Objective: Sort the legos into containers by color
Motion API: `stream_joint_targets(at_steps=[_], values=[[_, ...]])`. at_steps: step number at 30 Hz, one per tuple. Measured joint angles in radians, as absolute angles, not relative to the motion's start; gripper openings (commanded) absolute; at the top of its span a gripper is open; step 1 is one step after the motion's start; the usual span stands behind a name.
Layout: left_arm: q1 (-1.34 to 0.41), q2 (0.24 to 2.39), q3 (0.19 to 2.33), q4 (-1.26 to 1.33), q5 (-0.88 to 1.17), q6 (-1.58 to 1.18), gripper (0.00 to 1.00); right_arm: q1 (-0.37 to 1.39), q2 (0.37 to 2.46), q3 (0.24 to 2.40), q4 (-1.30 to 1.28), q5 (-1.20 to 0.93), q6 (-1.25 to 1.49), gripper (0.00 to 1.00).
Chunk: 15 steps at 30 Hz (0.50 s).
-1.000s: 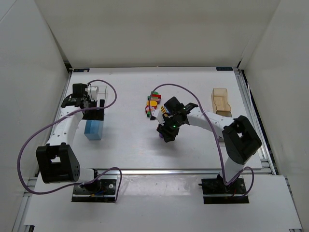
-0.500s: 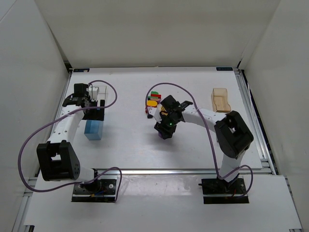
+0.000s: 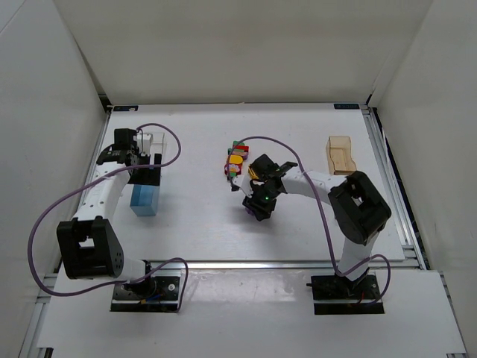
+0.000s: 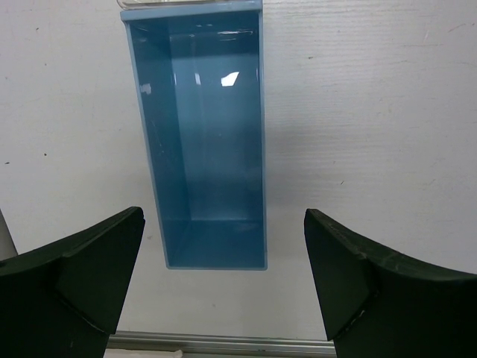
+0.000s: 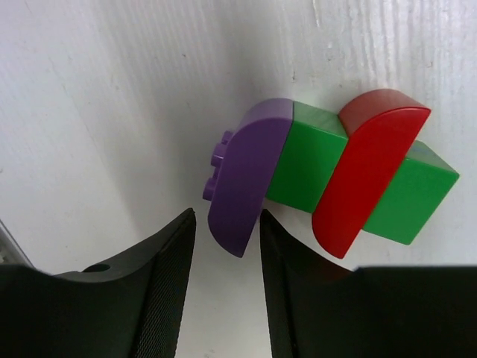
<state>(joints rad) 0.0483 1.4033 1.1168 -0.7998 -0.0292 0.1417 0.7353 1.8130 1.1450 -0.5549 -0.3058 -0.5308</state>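
A stack of legos lies on the white table in the right wrist view: a rounded purple brick (image 5: 250, 175), a green brick (image 5: 309, 156), a rounded red brick (image 5: 365, 179) and a second green brick (image 5: 414, 198), all joined. My right gripper (image 5: 226, 224) is open but narrow, and the purple brick's lower end sits between its fingers with a thin gap on the left side. More legos (image 3: 236, 158) lie in a small pile just beyond my right gripper (image 3: 258, 204). My left gripper (image 4: 223, 224) hangs wide open above the near end of the light blue container (image 4: 262, 134), which holds nothing.
A tan container (image 3: 341, 154) stands at the far right of the table. A clear container (image 3: 154, 140) sits just behind the light blue container (image 3: 144, 198) at the left. A metal rail (image 3: 261, 262) runs along the table's near edge.
The right arm has pulled in toward the lego pile and dropped slightly, and its jaws have narrowed around the purple brick's end. The left arm has stayed still.
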Motion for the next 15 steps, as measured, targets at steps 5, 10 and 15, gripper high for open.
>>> stream_joint_targets(at_steps=[5,10,15], values=[[0.048,1.426,1.117,-0.801,-0.029,0.133,1.00,0.735,1.816,1.143,-0.536,-0.290,-0.525,0.44],[0.043,1.441,1.116,-0.805,-0.028,0.123,0.99,0.735,1.828,1.154,-0.512,-0.288,-0.500,0.43],[0.037,1.441,1.105,-0.804,-0.028,0.113,0.99,0.735,1.838,1.163,-0.492,-0.285,-0.476,0.35]])
